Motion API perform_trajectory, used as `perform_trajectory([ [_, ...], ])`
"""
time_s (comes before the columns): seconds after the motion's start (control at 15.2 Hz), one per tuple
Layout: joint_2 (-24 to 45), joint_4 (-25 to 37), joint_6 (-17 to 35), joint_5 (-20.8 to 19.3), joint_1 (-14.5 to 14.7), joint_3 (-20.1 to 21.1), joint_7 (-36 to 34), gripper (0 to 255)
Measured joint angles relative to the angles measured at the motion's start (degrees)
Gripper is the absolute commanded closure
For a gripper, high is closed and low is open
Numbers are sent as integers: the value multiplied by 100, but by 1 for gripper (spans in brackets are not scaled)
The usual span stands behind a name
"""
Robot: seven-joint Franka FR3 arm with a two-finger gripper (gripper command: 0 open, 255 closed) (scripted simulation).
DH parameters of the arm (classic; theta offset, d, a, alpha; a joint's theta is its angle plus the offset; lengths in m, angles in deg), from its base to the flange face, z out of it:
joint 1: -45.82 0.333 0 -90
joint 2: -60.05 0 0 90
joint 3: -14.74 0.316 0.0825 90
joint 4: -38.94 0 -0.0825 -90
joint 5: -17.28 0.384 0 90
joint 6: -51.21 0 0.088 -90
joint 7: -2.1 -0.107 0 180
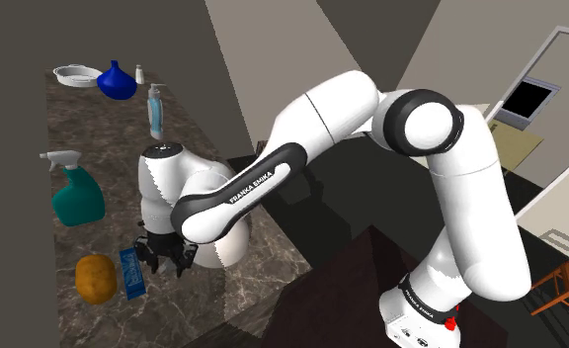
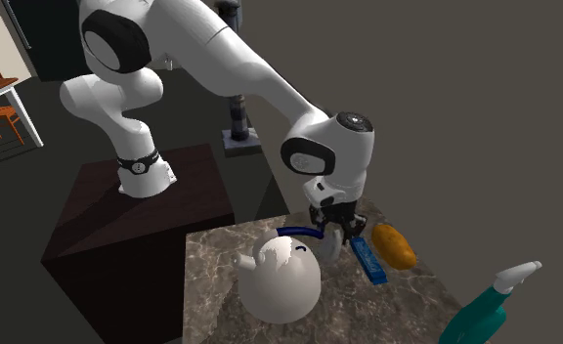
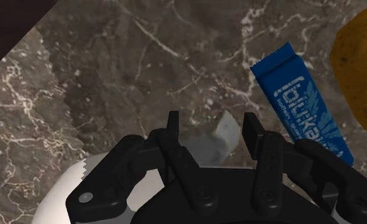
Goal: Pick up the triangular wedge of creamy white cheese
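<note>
A pale white cheese wedge sits between the two black fingers of my gripper, its narrow tip pointing away from the hand. The fingers are open on either side of it, and it is down at the level of the dark marble countertop. In the shoulder view the gripper points straight down at the near end of the counter, beside a blue snack bar. In the second exterior view the gripper stands between a white teapot and the snack bar.
An orange-brown rounded lump lies just past the snack bar. A teal spray bottle stands mid-counter. At the far end are a clear bottle, a blue vase and a white dish. The counter edge is close by.
</note>
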Motion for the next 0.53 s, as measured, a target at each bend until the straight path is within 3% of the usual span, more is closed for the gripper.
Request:
perform_trajectory([
  [0.53, -398, -28, -362, 165, -106, 158, 57, 255],
])
